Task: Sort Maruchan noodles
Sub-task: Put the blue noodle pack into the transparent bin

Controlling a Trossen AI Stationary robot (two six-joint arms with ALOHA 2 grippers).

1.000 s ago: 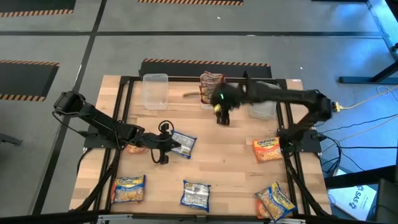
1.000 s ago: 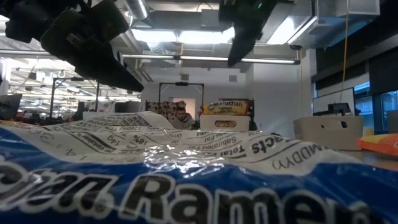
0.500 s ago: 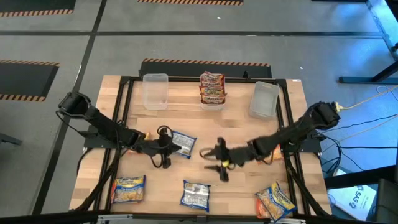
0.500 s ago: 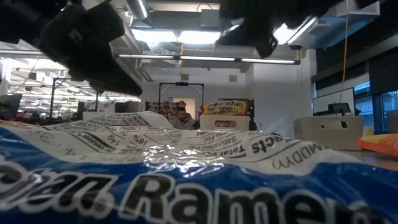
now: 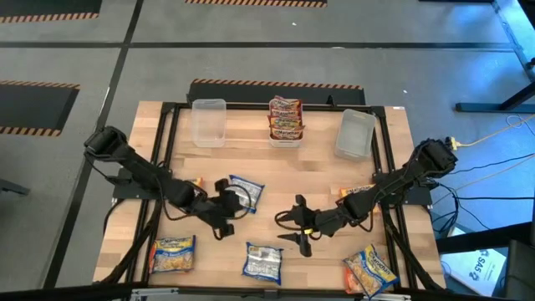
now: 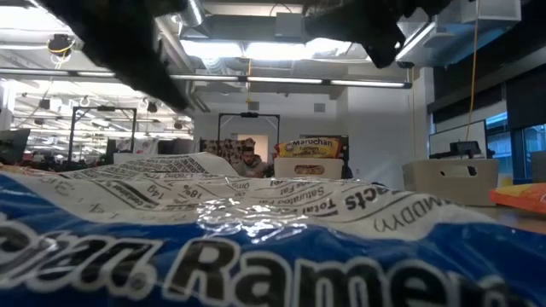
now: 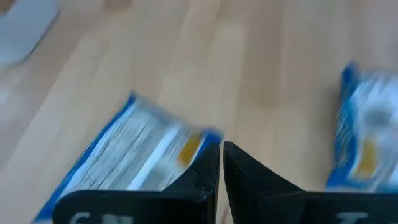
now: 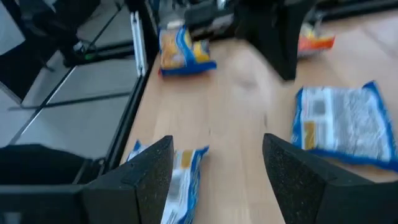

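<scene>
Maruchan noodle packets lie flat on the wooden table [image 5: 309,167]. A blue-white packet [image 5: 245,192] lies left of centre and another [image 5: 263,261] at the near edge. Orange-yellow packets lie at the near left [image 5: 173,253], the near right [image 5: 370,269] and under my right arm [image 5: 359,196]. Red packets [image 5: 285,119] fill the middle clear bin at the back. My left gripper [image 5: 227,211] is shut beside the first blue-white packet [image 7: 137,162]. My right gripper [image 5: 294,230] hovers open at mid-table, pointing left, with the near blue-white packet [image 8: 183,174] below it. My left gripper's shut fingertips [image 7: 211,155] hover above and near a corner [image 7: 202,138] of the blue-white packet, which lies flat on the table. They do not touch it.
Two clear bins stand at the back, one at the left [image 5: 209,121] and one at the right [image 5: 355,134]. A black frame [image 5: 163,159] runs along the table's sides. A blue-white packet [image 6: 256,256] fills the low view's foreground. Bare wood lies between the two grippers.
My right gripper has swung from the middle bin at the back down toward the near edge and now points left at mid-table, still open. My left gripper has shifted a little toward the table's near edge, still shut. No packet has moved.
</scene>
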